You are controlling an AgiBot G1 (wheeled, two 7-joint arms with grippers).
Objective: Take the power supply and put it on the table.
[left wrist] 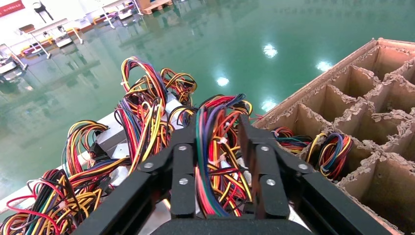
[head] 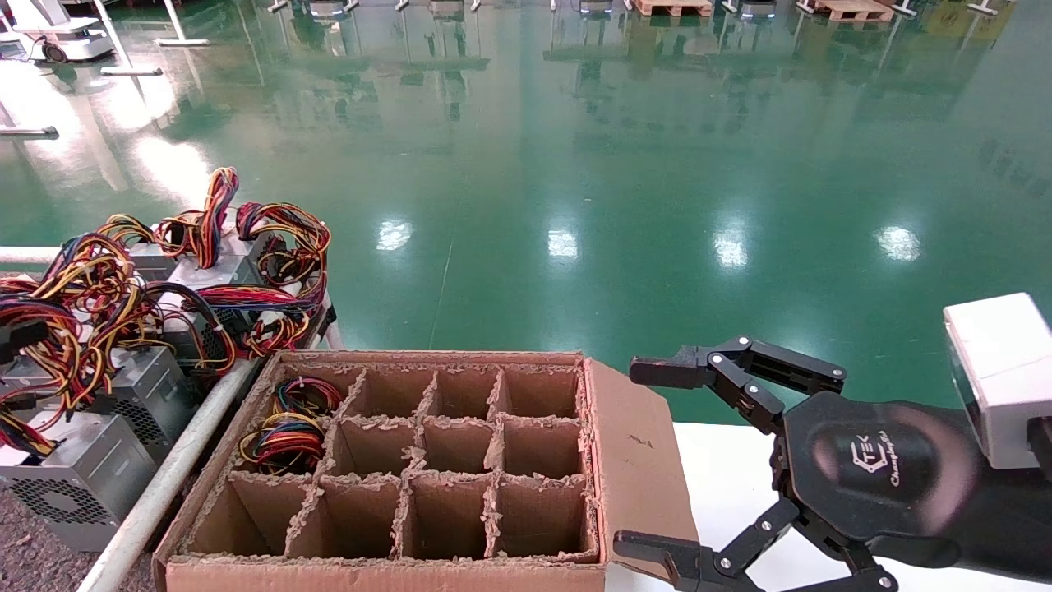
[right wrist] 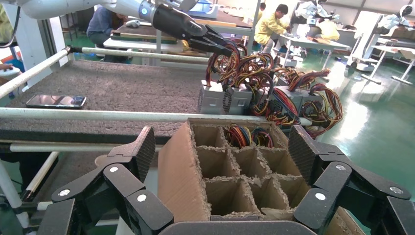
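Several grey power supplies (head: 57, 477) with red-yellow-black wire bundles crowd the corner of the dark speckled table (head: 33, 559), beside its white rail (head: 164, 485). In the left wrist view my left gripper (left wrist: 218, 129) is closed around one unit's wire bundle (left wrist: 208, 161); that unit's box is hidden under the wires. The right wrist view shows the same left gripper (right wrist: 222, 49) at the top of the wires above the units (right wrist: 213, 98). My right gripper (head: 637, 456) hangs open and empty by the cardboard box's flap.
A cardboard box (head: 641, 460) with divider cells sits between the table rail and the white tabletop (head: 731, 493); two far-left cells hold coils of wires (head: 288, 432). A phone (right wrist: 56, 101) lies on the speckled table. People work at benches in the background.
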